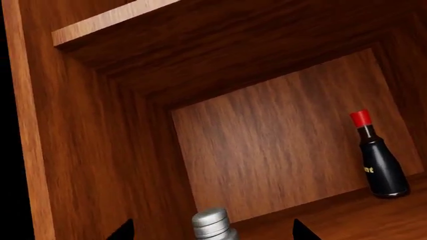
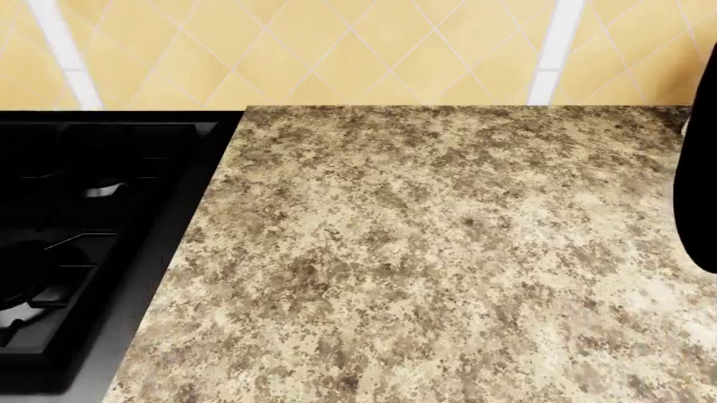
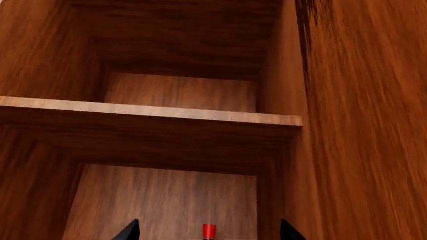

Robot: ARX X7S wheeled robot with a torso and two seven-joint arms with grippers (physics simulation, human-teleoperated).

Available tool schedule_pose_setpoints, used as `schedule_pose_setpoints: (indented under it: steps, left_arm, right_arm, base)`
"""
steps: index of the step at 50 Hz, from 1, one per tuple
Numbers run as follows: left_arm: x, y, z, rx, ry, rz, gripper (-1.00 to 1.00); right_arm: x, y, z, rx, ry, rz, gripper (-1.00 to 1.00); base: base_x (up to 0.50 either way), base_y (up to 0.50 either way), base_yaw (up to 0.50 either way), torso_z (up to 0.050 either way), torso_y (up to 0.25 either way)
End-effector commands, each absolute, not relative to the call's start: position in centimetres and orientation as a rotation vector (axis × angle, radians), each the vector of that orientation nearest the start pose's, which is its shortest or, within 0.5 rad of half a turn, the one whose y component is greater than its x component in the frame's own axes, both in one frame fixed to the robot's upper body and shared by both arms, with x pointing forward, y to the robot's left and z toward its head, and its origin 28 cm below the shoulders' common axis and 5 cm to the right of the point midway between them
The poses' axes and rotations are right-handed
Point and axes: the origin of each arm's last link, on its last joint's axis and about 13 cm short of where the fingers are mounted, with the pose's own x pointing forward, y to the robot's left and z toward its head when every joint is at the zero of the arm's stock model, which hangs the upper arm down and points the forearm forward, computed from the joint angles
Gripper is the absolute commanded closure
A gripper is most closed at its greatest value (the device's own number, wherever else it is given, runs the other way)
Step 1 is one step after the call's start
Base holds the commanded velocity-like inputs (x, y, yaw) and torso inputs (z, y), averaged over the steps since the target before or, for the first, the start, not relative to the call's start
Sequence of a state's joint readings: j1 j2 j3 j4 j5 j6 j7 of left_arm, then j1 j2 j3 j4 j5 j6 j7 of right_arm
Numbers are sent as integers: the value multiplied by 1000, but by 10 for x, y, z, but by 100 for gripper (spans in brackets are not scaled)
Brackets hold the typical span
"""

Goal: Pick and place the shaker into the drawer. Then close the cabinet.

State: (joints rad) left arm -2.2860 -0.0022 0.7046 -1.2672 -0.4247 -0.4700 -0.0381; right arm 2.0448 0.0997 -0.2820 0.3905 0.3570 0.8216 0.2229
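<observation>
Silver-capped shaker (image 1: 214, 223) is sitting between the left end effector's (image 1: 212, 230) spread fingertips. Beyond it, a red-capped bottle (image 1: 378, 157) is standing; the right end effector's (image 3: 208, 231) tips are also spread.

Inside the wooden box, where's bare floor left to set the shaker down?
In the left wrist view, the reddish-brown wooden cabinet floor lies bare between the silver-capped shaker and the black, red-capped bottle. Besides the shaker's spot, the bottle's corner is the only occupied spot. The speckled granite countertop is bare too.

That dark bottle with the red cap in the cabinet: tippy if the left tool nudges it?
Probably. The bottle stands upright, tall with a narrow neck and small base, so a high push would likely topple it. Its round body suggests it would then roll on the flat wood floor. The glossy surface looks slippery, and it seems rigid.
</observation>
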Motion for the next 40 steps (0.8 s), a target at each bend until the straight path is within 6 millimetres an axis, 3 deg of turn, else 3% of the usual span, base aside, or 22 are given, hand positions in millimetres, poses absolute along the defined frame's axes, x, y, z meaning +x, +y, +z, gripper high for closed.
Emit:
schedule_pose_setpoints:
  steps: [1, 19, 40]
  left_arm:
    - [327, 193, 563, 320, -508, 80, -100]
    - [319, 193, 572, 268, -537, 52, -100]
    - [286, 189, 596, 280, -624, 19, -100]
  right_arm:
    - [276, -76, 566, -54, -775, 3, -100]
    - [274, -75, 575, -79, -773, 2, -100]
    - [257, -73, 602, -58, -826, 21, -100]
  base:
    - [0, 0, 0, 0, 0]
    - [0, 0, 0, 0, 0]
    - [0, 0, 0, 0, 0]
